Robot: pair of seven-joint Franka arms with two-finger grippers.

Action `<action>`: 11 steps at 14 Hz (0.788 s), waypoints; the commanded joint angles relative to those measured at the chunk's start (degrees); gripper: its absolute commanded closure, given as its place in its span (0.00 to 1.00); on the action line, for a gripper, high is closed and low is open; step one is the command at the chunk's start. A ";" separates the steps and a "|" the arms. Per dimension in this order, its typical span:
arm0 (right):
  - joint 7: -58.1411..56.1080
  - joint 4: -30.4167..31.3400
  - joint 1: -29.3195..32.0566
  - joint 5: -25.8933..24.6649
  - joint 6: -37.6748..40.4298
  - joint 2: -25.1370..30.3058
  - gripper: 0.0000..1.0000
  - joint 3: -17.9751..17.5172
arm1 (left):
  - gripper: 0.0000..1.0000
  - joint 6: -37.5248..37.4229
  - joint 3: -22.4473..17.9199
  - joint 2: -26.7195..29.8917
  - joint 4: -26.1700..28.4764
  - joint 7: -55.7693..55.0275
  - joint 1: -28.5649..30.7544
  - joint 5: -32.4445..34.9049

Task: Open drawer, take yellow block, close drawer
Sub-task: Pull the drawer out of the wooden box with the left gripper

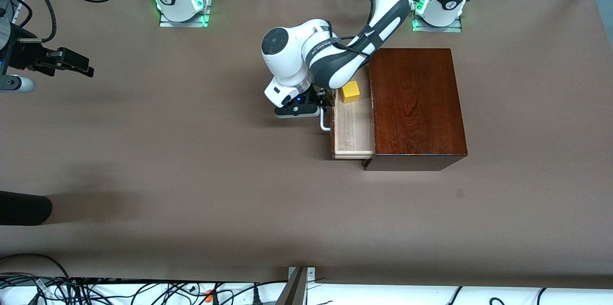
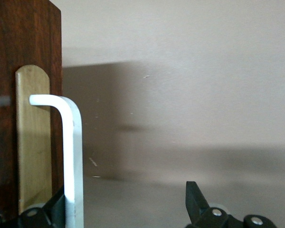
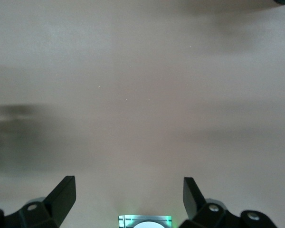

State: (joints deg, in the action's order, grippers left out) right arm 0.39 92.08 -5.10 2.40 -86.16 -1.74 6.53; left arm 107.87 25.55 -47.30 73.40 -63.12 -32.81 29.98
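We see the left end effector (image 2: 126,202) low at the drawer's front, its black fingers (image 2: 195,197) spread wide with the white loop handle (image 2: 72,156) just inside one of them; the fingers are not clamped on it. The handle is a smooth, rounded white bar bent at a right angle, fixed to a pale wooden plate on the dark reddish-brown front. Directly past the end effector, the drawer (image 1: 353,128) stands pulled partly out, a light, fine-grained wood tray. The yellow block (image 1: 350,91), a small plain cube, sits in the tray at the end toward the robots' bases, just beside the end effector. The tray slides in a glossy mahogany box (image 1: 415,104) with visible grain. The brown counter (image 1: 191,175) is matte. The right end effector (image 3: 128,194) waits well apart over bare counter, fingers wide open and empty.
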 commanded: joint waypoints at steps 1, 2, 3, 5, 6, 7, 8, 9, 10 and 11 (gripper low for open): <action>-0.56 -0.67 0.18 0.68 0.64 -0.11 0.00 0.15 | 0.00 0.85 0.55 -3.59 -6.78 -1.04 -2.52 -0.89; -0.65 -0.67 0.18 0.68 0.64 -0.11 0.00 0.15 | 0.00 0.94 0.55 -3.77 -6.87 -1.12 -2.52 -0.89; -0.56 -0.67 0.18 0.68 0.73 -0.11 0.00 0.15 | 0.00 1.11 0.64 -3.94 -7.31 -1.12 -2.87 -0.89; -0.56 -0.67 0.18 0.68 0.64 -0.11 0.00 0.15 | 0.00 1.20 0.55 -4.64 -8.45 -1.12 -3.40 -0.89; 0.31 -0.67 0.18 0.68 0.73 -0.11 0.00 0.15 | 0.00 1.29 0.64 -4.99 -8.89 -1.12 -3.49 -0.89; 0.23 -0.76 0.18 0.68 0.73 -0.11 0.00 0.15 | 0.00 1.72 0.64 -5.00 -8.98 -1.12 -3.49 -0.89; 0.23 -0.76 0.18 0.68 0.73 -0.11 0.00 0.15 | 0.00 2.08 0.64 -5.00 -9.15 -0.95 -3.49 -1.58; 0.40 -0.76 0.18 0.68 0.82 -0.11 0.00 0.06 | 0.00 2.25 0.64 -4.65 -9.24 -0.51 -3.40 -2.81; 0.49 -0.76 0.18 0.68 0.82 -0.11 0.00 0.06 | 0.00 2.17 0.81 -4.21 -9.24 -0.42 -3.40 -2.99; 0.40 -0.76 0.18 0.68 0.82 -0.20 0.00 0.06 | 0.00 1.73 1.08 -3.34 -9.24 -0.42 -3.40 -3.26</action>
State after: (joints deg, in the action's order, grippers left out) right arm 0.43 92.08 -5.10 2.40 -86.16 -1.74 6.55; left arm 109.46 25.95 -50.12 67.90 -63.83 -34.91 28.59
